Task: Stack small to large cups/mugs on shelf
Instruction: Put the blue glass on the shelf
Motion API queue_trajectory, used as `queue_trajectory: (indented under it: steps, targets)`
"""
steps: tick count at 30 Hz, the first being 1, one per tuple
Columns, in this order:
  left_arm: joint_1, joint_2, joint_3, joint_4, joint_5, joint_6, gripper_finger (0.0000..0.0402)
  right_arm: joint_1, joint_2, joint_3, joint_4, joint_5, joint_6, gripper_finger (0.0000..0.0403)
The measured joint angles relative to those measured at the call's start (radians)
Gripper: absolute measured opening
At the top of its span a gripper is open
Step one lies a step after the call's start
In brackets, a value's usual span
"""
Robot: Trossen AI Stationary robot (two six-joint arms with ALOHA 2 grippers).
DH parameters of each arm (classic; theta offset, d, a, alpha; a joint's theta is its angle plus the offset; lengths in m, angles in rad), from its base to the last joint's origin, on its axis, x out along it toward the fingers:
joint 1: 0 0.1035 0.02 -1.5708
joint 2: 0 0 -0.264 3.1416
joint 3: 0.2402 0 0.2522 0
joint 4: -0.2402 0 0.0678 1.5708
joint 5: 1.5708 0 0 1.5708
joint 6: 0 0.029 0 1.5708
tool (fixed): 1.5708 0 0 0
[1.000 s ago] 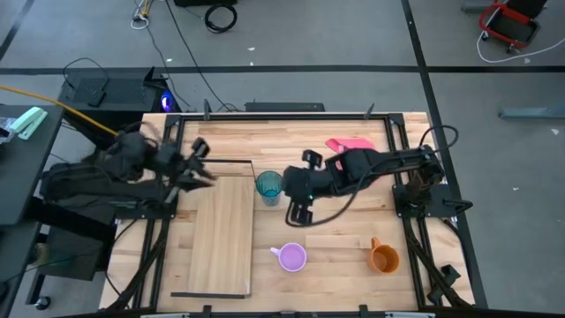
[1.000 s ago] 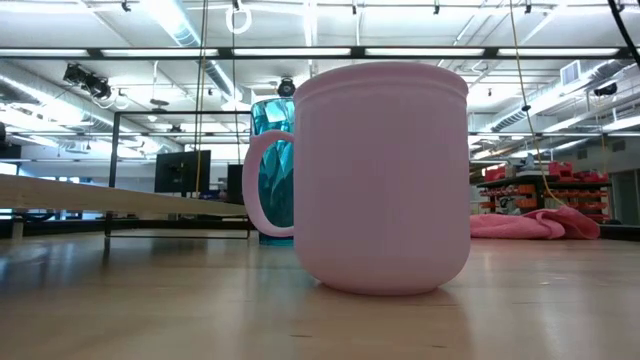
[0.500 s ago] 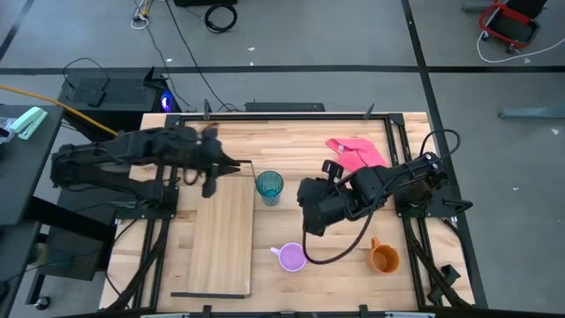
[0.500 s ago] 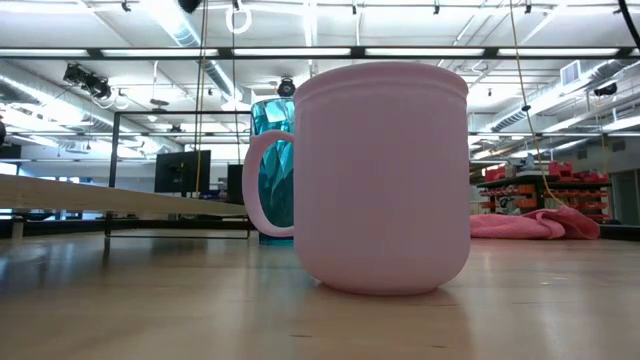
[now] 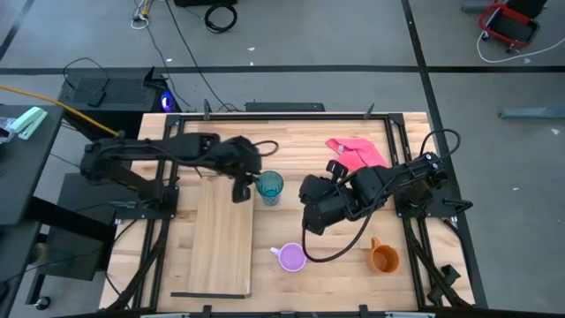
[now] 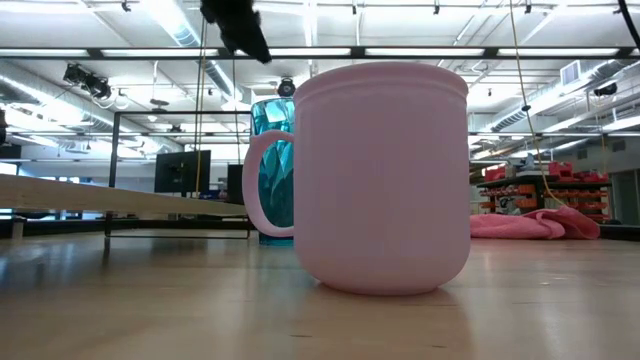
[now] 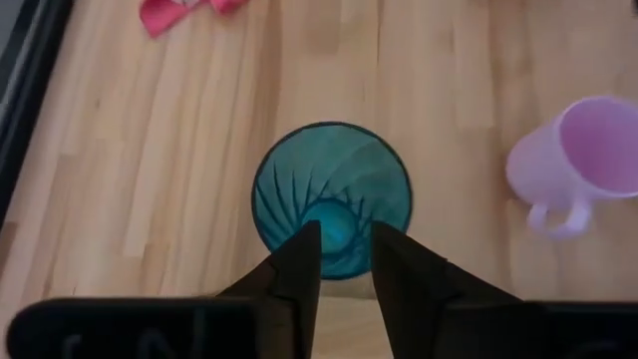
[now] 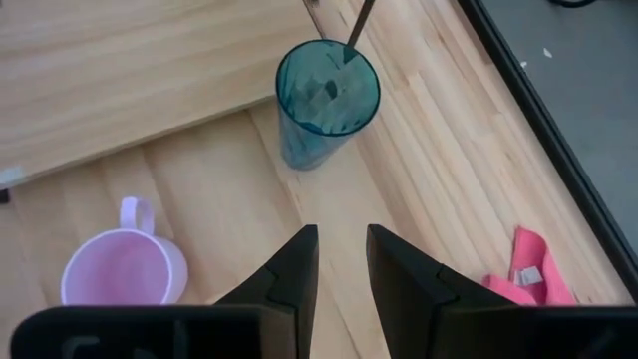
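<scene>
The left gripper is swinging right across the shelf, now hovering over the teal tumbler, fingers parted, grasping nothing. The right gripper is holding still, empty and unclenched; so the left arm is likely taking the tumbler.

A grey floor is seen round the table, w/ dark lines across it. Black cables are laid on it, and a red cart is parked at the far corner. A black box w/ a blue light is set by the table. In the low view, long ceiling lights are lit, and shelves are seen far back.
</scene>
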Motion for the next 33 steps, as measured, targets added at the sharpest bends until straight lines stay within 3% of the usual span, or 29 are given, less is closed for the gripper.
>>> queue_trajectory:
  steps: [14,22,33]
  targets:
    - [0.053,0.180,0.067,-0.005,-0.051,0.095,0.0120,0.000,0.000,0.000,0.000,0.001,-0.031,0.0096]
    - [0.129,0.188,0.067,-0.023,-0.051,0.089,0.0120,0.017,0.000,0.000,0.000,0.000,-0.050,0.0096]
    - [0.127,0.200,0.067,-0.049,0.007,0.065,0.0124,0.062,0.000,0.000,0.000,0.000,-0.055,0.0096]
